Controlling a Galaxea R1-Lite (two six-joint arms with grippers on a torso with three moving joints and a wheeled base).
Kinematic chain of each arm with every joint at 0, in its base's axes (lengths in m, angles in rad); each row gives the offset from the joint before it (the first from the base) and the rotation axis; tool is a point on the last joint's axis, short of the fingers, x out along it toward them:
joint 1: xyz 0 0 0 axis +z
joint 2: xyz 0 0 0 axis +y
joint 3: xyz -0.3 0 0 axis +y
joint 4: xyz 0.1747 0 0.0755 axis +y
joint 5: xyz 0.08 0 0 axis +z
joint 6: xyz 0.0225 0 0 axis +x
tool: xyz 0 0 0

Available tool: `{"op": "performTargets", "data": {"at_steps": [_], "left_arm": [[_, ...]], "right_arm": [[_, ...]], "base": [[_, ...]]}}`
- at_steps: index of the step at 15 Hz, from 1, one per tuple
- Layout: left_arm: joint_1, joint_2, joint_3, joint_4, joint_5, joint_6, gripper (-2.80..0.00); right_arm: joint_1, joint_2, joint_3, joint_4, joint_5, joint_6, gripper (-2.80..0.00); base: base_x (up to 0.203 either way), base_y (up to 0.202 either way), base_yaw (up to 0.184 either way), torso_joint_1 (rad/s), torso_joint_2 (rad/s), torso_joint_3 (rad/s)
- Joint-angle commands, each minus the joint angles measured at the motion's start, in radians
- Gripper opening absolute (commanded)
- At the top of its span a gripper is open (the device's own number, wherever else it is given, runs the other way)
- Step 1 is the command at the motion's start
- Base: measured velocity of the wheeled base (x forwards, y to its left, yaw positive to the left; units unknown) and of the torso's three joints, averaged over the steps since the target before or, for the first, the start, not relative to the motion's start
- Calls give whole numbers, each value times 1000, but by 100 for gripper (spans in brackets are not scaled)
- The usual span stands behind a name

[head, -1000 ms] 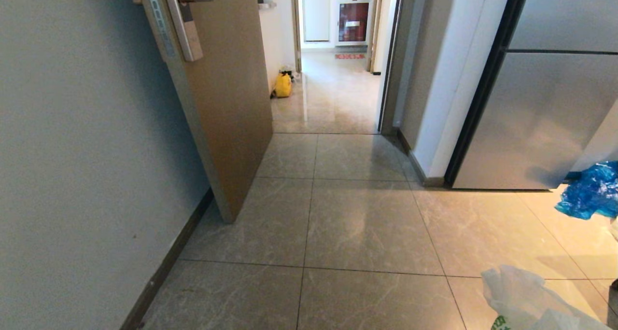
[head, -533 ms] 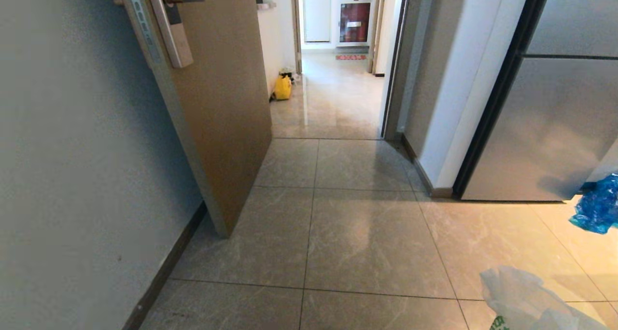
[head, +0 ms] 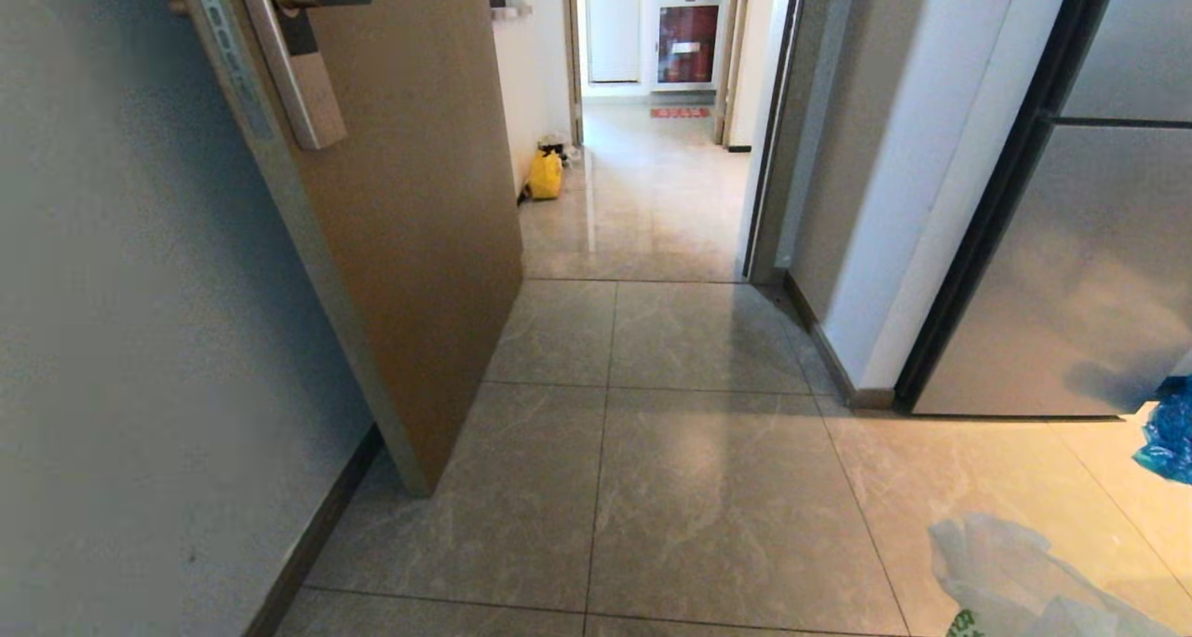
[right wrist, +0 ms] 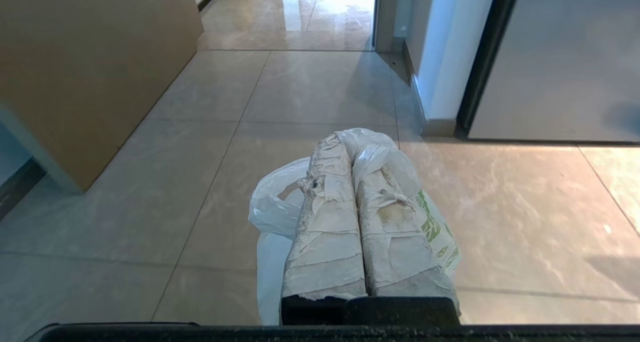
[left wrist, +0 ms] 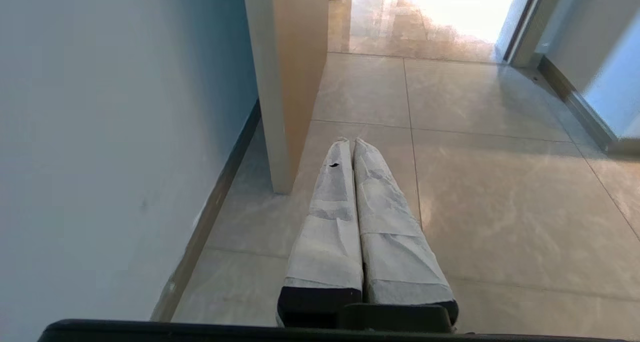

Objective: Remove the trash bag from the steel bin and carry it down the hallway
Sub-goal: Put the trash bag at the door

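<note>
Bag hangs at the lower right corner of the head view, over the tiles; the open door narrows the way to the hallway, so it could snag there. Left gripper: jaws pressed together, empty. Right gripper: jaws clamped on the bag's thin plastic, which might slip or tear.

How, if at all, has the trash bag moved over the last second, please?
Yes. The trash bag, clamped in the right gripper, has travelled forward with the robot: the open door and the fridge now sit nearer in the head view.
</note>
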State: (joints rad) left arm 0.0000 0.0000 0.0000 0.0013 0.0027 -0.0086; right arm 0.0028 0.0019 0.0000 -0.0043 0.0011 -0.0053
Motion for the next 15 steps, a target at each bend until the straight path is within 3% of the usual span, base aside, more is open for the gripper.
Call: {"op": "performTargets", "data": {"at_steps": [1, 15], "left_arm": [[0, 0, 2, 0, 0, -1, -280], [0, -1, 2, 0, 0, -1, -280]], "right_arm": [[0, 0, 0, 0, 2, -1, -280], [0, 0, 0, 0, 0, -1, -280]], "base": [[190, 0, 2, -1, 2, 2], [191, 0, 1, 3, 2, 2]]}}
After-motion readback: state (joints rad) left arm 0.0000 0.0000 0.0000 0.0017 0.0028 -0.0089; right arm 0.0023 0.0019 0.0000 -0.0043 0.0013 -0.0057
